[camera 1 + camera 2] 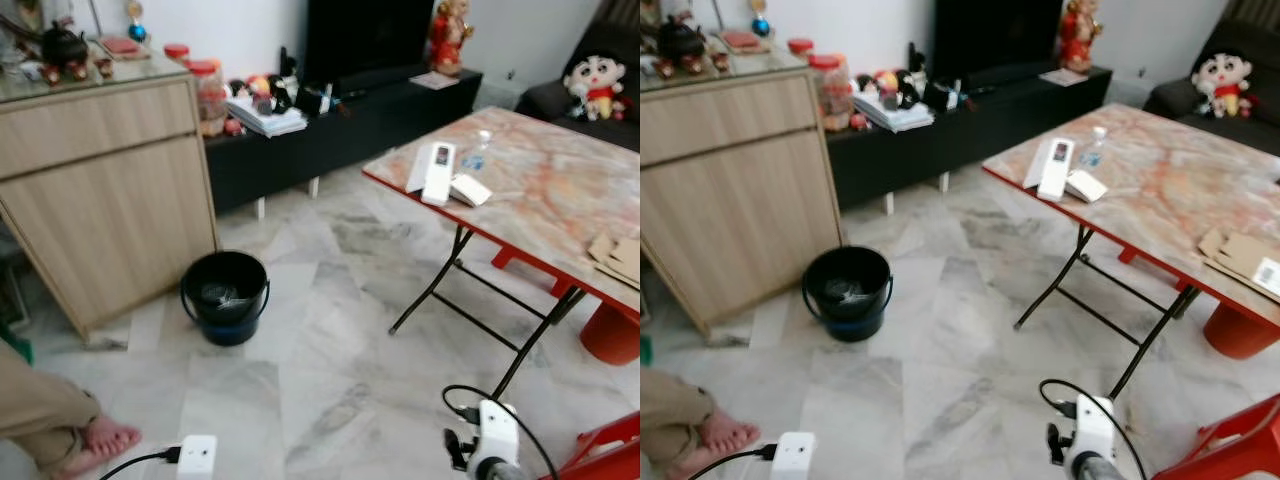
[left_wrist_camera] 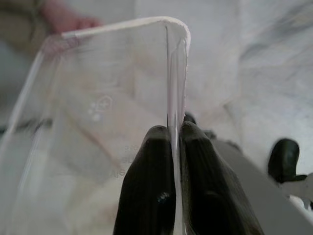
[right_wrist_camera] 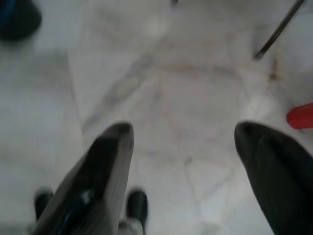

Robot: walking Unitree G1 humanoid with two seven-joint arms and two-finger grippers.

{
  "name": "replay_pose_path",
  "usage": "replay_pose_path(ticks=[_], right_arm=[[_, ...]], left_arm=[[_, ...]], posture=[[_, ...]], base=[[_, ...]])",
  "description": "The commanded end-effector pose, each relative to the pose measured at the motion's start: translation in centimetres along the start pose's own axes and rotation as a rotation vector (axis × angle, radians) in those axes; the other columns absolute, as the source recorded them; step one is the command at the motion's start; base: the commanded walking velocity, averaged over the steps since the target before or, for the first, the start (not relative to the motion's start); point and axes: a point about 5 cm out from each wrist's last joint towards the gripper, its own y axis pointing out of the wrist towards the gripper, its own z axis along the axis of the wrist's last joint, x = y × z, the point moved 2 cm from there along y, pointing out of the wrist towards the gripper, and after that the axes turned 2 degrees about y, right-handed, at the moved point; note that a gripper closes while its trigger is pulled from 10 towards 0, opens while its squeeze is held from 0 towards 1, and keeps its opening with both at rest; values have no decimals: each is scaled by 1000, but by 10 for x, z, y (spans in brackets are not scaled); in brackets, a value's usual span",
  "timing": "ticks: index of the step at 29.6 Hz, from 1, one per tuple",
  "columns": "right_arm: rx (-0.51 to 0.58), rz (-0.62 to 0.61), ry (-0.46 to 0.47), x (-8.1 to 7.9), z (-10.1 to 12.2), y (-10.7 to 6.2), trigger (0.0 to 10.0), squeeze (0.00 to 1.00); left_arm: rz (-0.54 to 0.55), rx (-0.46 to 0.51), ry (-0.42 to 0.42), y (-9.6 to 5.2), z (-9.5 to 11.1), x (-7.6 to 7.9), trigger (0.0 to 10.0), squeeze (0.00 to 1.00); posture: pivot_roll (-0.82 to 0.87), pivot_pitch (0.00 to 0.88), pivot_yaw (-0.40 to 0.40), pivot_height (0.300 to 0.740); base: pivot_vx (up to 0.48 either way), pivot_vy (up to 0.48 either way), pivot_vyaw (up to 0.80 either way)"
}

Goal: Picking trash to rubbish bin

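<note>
The left gripper (image 2: 175, 142) pinches the wall of a clear plastic container (image 2: 107, 112), so the carry to the black bin (image 1: 224, 296), at centre left of the left eye view, should stay level with the grip firm, releasing only above the rim. The left wrist view shows this pinch. The right wrist view shows the right gripper (image 3: 183, 147) spread wide above bare marble floor (image 3: 161, 88).

Soft, even indoor light, with wrist views blurred.
The pale marble floor (image 1: 330, 330) shows faint glare; beyond the left gripper (image 2: 175, 134), everything is out of focus.
</note>
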Motion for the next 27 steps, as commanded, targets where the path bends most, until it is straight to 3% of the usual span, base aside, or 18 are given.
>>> replay_pose_path(ticks=[1, 6, 27], right_arm=[[42, -6, -5, 1, 13, 1, 10000, 0], [42, -6, 4, 1, 13, 1, 10000, 0], [49, -11, 15, 2, 16, 2, 10000, 0]], left_arm=[[-2, -12, 4, -1, -3, 3, 10000, 0], [4, -14, -2, -1, -5, 1, 10000, 0], [16, 2, -17, 0, -1, 0, 10000, 0]], posture=[[-100, 4, -127, 740], [-99, 5, -128, 740], [-93, 8, -133, 740]], base=[[337, 0, 794], [339, 0, 710], [340, 0, 0]])
